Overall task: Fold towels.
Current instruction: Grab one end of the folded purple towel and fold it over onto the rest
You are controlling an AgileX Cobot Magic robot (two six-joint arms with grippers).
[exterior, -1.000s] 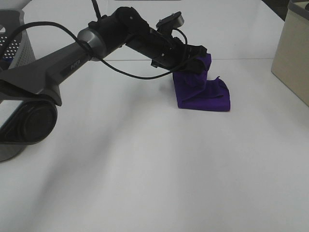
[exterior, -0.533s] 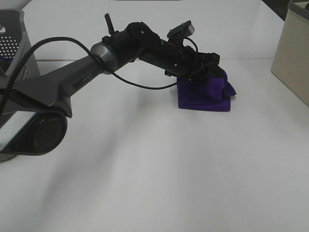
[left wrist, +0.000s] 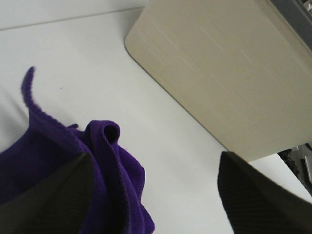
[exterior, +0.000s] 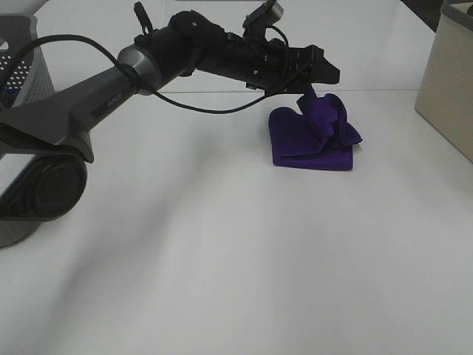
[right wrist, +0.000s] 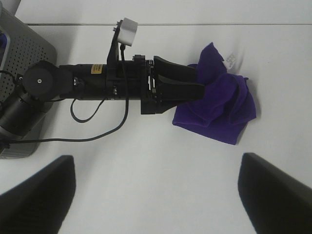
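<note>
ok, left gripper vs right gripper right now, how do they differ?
The left gripper is right over the purple towel, one finger beside a raised fold; the right gripper hangs high over the table, clear of it. The left gripper shows in the exterior view; the right gripper shows only in its own wrist view. Shared: both stand open, neither clamps the towel.

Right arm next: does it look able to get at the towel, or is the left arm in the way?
Probably yes. The right pincer hangs open above the table, and the towel's right part lies bare. The left pincer, open, overhangs only its left part, so an approach from the right looks free.
</note>
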